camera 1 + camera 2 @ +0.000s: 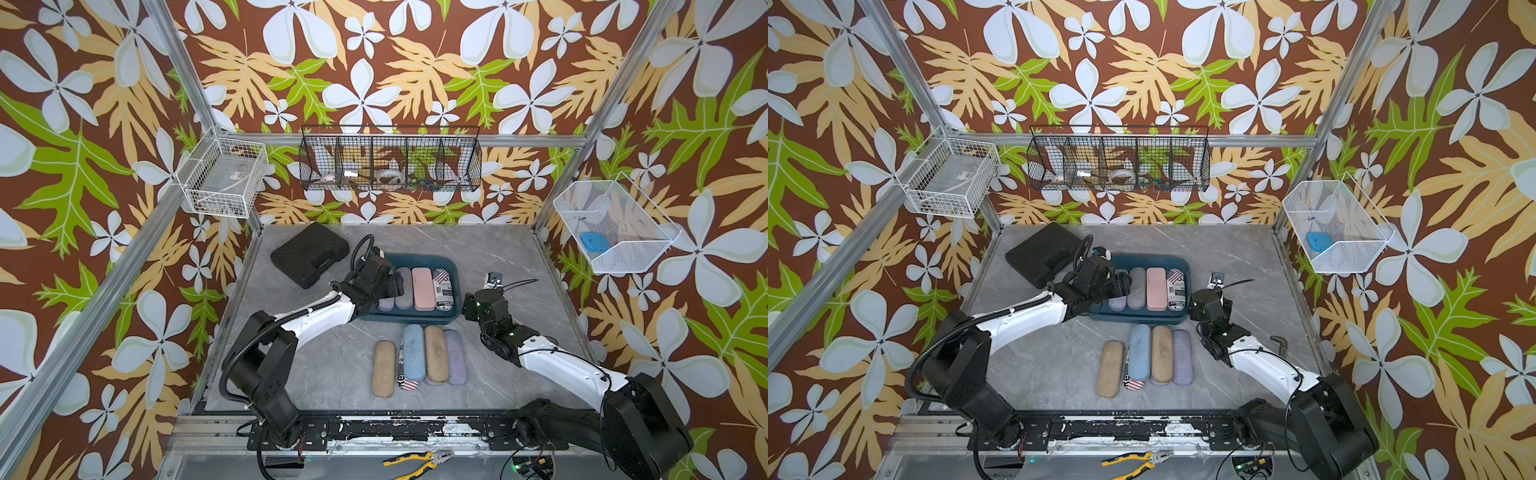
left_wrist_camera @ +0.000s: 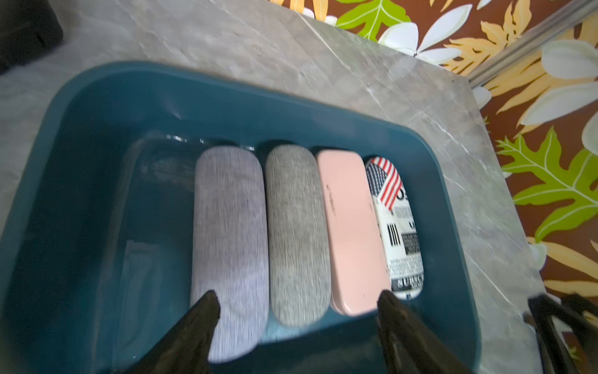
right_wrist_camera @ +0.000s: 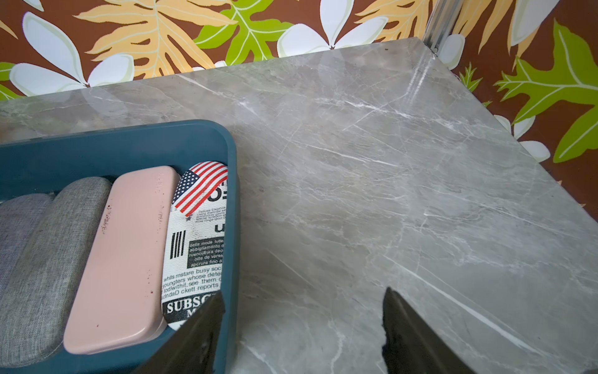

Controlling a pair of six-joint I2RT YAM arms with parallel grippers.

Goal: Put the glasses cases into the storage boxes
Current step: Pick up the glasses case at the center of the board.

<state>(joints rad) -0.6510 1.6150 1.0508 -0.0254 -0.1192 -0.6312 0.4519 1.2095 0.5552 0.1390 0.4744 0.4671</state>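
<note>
Four cases lie side by side in the tub (image 1: 415,319), long sides touching: lavender case (image 2: 229,246), grey case (image 2: 296,233), pink case (image 2: 349,233) and flag case (image 2: 398,226). The flag case is tucked against the tub's right wall. Beyond the lavender case, on the side away from the grey one, the tub floor is bare up to the wall.

Five more lie on the surface (image 1: 498,257) just in front of the tub's near wall: a tan case (image 1: 383,369), a second flag case (image 1: 408,382) mostly under a blue case (image 1: 414,352), a second tan case (image 1: 435,353) and a second lavender case (image 1: 456,356).

A black case (image 1: 309,253) sits near the tub's far-left corner. To the right of the tub the surface is bare out to its edge.

The left arm reaches forward and to the right from its base, wrist over the tub's left part. The left claw (image 2: 297,302) is spread above the near ends of the cases — it pinches nothing.

The right arm angles forward and to the left. The right claw (image 3: 304,301) hangs by the tub's near-right corner, spread and empty — one finger over the rim, one over bare surface.
</note>
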